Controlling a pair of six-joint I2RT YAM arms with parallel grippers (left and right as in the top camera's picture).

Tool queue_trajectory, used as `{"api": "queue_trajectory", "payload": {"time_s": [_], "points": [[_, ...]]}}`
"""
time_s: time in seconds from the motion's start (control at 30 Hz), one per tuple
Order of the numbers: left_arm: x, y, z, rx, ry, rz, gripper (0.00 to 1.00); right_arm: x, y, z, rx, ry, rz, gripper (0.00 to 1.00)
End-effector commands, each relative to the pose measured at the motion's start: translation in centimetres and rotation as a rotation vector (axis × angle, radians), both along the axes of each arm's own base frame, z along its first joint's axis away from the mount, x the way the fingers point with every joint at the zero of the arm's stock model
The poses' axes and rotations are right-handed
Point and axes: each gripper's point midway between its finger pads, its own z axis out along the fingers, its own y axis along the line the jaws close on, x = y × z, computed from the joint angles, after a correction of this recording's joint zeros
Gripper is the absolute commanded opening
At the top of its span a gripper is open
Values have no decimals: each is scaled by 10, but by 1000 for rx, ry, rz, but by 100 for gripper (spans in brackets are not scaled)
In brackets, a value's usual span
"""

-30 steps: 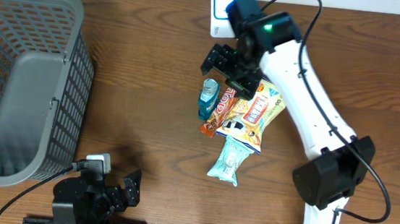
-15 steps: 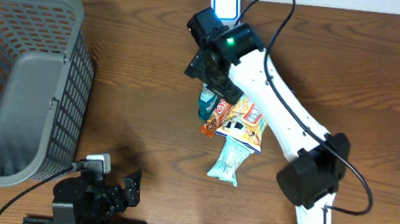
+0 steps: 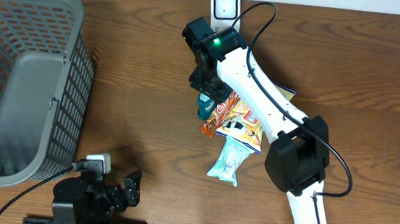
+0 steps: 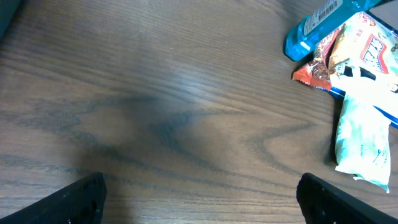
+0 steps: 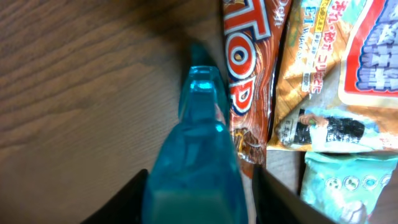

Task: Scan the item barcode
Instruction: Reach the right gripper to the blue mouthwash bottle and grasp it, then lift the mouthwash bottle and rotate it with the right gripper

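Crowding the blue packet: brown bar touching, orange packet beside

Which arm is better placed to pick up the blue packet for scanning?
Right. The right gripper straddles the blue packet, fingers on either side; the left gripper hangs open, away from the pile.

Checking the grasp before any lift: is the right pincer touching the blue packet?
Not yet. In the right wrist view, the right pincer has both fingers at the sides of the blue packet, with a small gap still showing at the right finger.
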Motion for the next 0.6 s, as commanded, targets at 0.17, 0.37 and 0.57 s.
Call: {"api": "queue_trajectory", "payload": {"time_s": [0.17, 0.37, 0.57], "points": [[-2, -2, -4, -15, 17, -2, 98, 6, -7, -12, -29, 12, 142, 27], [-2, -2, -4, -15, 17, -3, 98, 13, -7, -1, 91, 23, 383, 9], [-2, -2, -4, -15, 17, -3, 98, 9, 4, 47, 540, -40, 788, 6]]}}
